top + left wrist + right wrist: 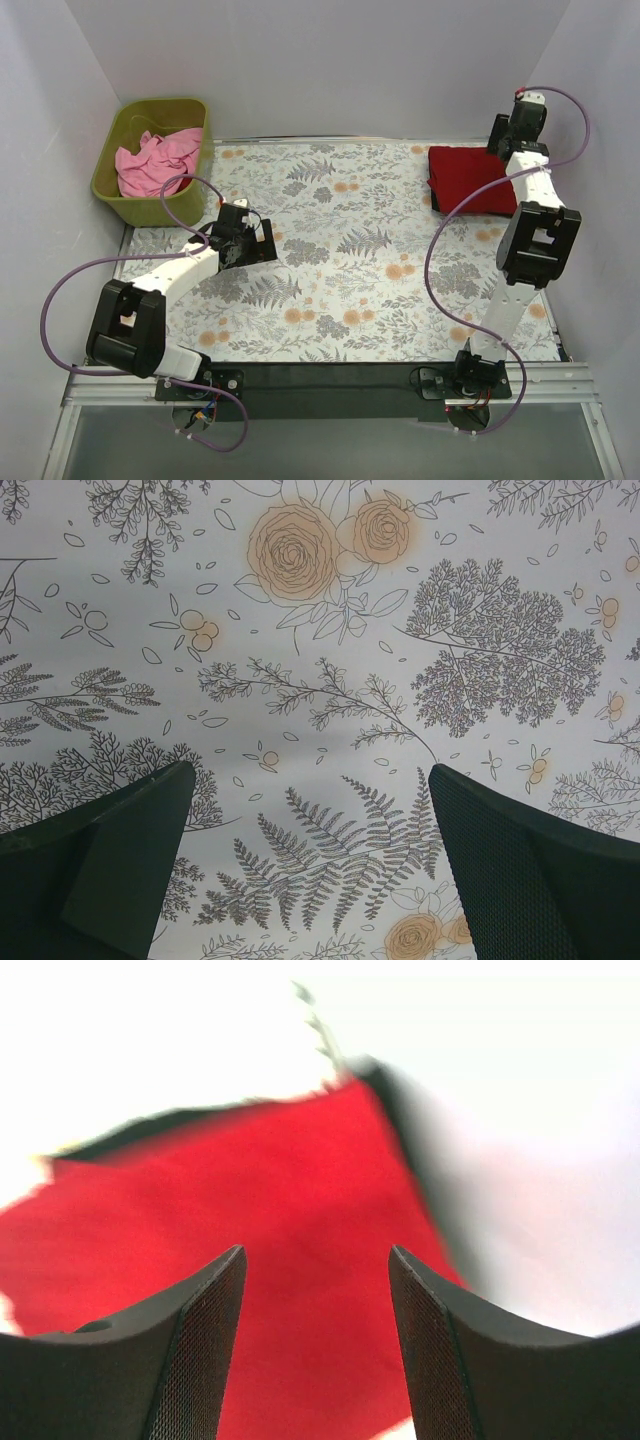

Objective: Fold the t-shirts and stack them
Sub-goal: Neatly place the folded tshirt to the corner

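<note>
We see red tee folded on counter, far-right corner, black tee seemingly under. R jaws apart above it, L jaws wide, both empty. Pink tee crumpled in bin: left to do.

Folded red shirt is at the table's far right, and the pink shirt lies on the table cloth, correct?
No: the pink shirt lies in the olive-green bin, not on the table cloth; the top view shows it. The red shirt is folded at the far right.

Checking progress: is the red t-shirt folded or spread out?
Folded: the red t-shirt lies as a compact rectangle in the far right corner of the table.
</note>
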Controlling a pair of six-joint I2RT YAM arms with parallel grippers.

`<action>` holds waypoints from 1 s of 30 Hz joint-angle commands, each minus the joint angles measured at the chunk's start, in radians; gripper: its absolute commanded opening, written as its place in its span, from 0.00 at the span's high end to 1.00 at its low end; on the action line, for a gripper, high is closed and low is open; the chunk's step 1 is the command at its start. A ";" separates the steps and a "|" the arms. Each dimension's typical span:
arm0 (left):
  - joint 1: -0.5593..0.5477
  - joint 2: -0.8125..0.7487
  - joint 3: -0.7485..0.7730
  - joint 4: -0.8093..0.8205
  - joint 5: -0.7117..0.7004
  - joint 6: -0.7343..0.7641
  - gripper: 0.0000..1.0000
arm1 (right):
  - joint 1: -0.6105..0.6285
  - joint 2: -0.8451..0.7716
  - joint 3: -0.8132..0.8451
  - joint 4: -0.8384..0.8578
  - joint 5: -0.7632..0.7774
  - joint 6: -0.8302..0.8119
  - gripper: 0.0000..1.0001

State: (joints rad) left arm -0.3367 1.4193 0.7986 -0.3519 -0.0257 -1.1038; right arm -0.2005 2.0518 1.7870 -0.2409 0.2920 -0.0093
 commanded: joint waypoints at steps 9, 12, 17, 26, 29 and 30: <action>0.002 -0.006 0.022 -0.004 -0.020 0.015 0.02 | 0.015 0.180 0.137 0.267 -0.657 0.267 0.49; 0.002 -0.002 0.024 -0.002 -0.023 0.016 0.02 | 0.030 0.251 0.161 0.334 -0.741 0.313 0.52; 0.002 0.003 0.022 0.002 -0.014 0.018 0.02 | 0.059 0.384 0.242 0.354 -0.841 0.364 0.54; 0.002 -0.019 0.014 0.016 -0.011 0.019 0.02 | 0.070 0.284 0.195 0.359 -0.844 0.362 0.53; 0.002 -0.045 0.013 0.025 -0.011 0.018 0.02 | 0.062 0.135 0.105 0.354 -0.798 0.336 0.47; 0.002 -0.054 0.011 0.027 -0.008 0.018 0.02 | 0.058 0.092 0.077 0.354 -0.788 0.318 0.45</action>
State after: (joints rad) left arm -0.3367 1.4170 0.7986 -0.3496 -0.0296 -1.0966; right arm -0.1410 2.3650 1.9011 0.0669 -0.5037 0.3428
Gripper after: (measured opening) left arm 0.982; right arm 0.529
